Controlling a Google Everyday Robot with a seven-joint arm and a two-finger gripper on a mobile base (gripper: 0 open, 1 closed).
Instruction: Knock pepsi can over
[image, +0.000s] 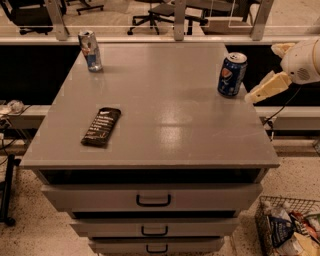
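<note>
Cabinet (165, 125): one, grey, with three drawers (152, 197)
Basket (290, 227): one, wire, on the floor by the front right corner
Arm (302, 65): one, white, reaching in from the right past the top's edge
Gripper (265, 89): slants down-left, tip just beside the pepsi can; open
Bar (101, 126): one, dark, flat, front left
Cans: two, both upright; pepsi can (232, 74) near right edge, silver can (90, 50) far left corner
</note>
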